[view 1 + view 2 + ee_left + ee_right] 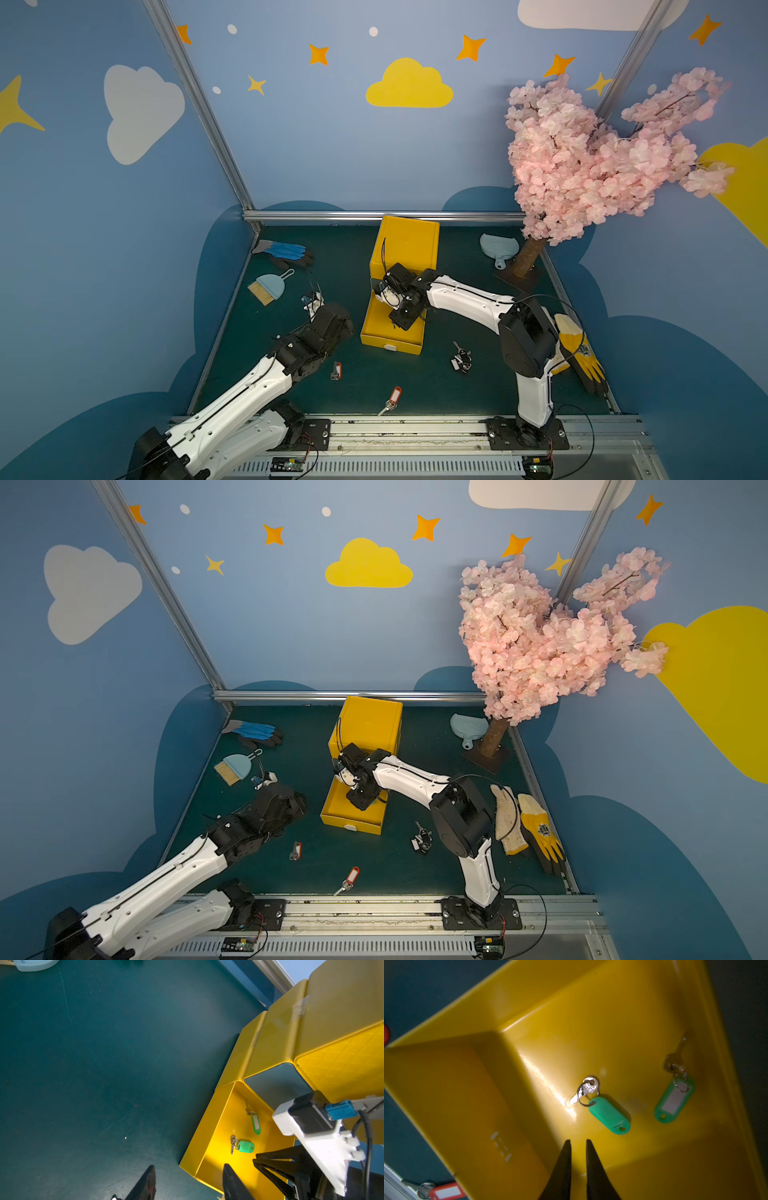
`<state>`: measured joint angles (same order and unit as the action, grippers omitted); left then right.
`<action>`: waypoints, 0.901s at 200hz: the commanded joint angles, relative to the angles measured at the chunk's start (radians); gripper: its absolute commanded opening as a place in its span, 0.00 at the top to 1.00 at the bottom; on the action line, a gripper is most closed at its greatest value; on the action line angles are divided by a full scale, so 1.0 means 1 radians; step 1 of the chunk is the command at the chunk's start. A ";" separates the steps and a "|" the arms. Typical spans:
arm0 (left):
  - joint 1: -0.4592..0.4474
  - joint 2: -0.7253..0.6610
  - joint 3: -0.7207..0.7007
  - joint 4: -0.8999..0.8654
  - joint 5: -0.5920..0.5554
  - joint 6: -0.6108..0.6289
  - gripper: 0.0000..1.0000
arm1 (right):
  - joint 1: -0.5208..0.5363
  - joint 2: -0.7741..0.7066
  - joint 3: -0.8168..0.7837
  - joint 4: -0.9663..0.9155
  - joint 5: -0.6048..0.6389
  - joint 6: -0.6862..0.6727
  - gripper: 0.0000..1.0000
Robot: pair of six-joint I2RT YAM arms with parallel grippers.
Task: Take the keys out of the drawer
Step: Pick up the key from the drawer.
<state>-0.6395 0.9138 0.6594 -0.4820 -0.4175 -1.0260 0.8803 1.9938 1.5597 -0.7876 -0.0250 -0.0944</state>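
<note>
Mat: a dark green mat (457, 395) is carrying everything beneath both grippers.
Tree: a pink blossom tree (602, 153) is standing far behind and to the right of the right gripper (578, 1140).
Cabinet: a yellow cabinet (409, 241) is standing just behind the right gripper, with its drawer (390, 343) pulled out toward the robot.
Gloves: a yellow glove (582, 353) and a white glove (507, 816) are lying well to the right gripper's right. A blue glove (286, 251) is lying beyond the left gripper (189, 1165).
Sweeping set: a brush (266, 286) is lying near the left gripper, and a dustpan (498, 245) is resting by the tree's trunk.
Right gripper: it is hanging over the open drawer, its tips parted by a narrow slit and holding nothing.
Left gripper: it is hovering over the mat left of the drawer, its fingers spread wide and empty.
Keys outside: a black-and-white bunch (461, 359), a red-tagged key (336, 370) and a second red-tagged key (392, 399) are lying on the mat, nearer the robot than both grippers.
Keys inside: a solid green-tagged key (604, 1109) is lying on the drawer floor just ahead of the right gripper's tips. A windowed green-tagged key (675, 1097) is lying farther off, near a side wall.
In the way: the drawer's walls are ringing both green-tagged keys, and the right wrist is covering them in both top views.
Writing: the windowed tag's insert is showing nothing readable, and the yellow glove's black emblem (542, 829) is too small to read.
</note>
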 commanded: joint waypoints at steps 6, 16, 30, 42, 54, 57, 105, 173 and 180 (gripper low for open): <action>0.003 0.015 0.052 -0.053 0.004 -0.020 0.48 | 0.006 0.040 0.033 0.036 0.019 0.027 0.80; 0.002 0.015 0.057 -0.056 0.001 -0.027 0.49 | 0.010 0.043 0.045 0.042 0.010 0.039 0.80; -0.003 0.013 0.055 -0.059 -0.014 -0.052 0.49 | 0.020 0.044 0.053 0.065 0.030 0.052 0.79; -0.005 0.004 0.046 -0.060 -0.024 -0.075 0.49 | 0.028 0.047 0.052 0.085 0.035 0.055 0.78; -0.006 -0.002 0.037 -0.052 -0.023 -0.083 0.49 | 0.036 0.055 0.042 0.107 0.047 0.047 0.75; -0.006 -0.006 0.034 -0.048 -0.021 -0.082 0.49 | 0.038 0.060 0.039 0.109 0.051 0.043 0.74; -0.006 -0.066 -0.008 -0.049 -0.006 -0.082 0.49 | 0.042 0.148 0.067 0.081 0.061 0.024 0.72; -0.006 -0.179 -0.076 -0.049 -0.024 -0.089 0.49 | 0.048 0.182 0.088 0.023 0.098 0.056 0.75; -0.006 -0.181 -0.078 -0.051 -0.024 -0.088 0.49 | 0.049 0.174 0.089 0.020 0.101 0.062 0.77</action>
<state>-0.6426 0.7483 0.5926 -0.5236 -0.4255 -1.1152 0.9203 2.1578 1.6455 -0.7147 0.0551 -0.0574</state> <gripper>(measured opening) 0.508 0.247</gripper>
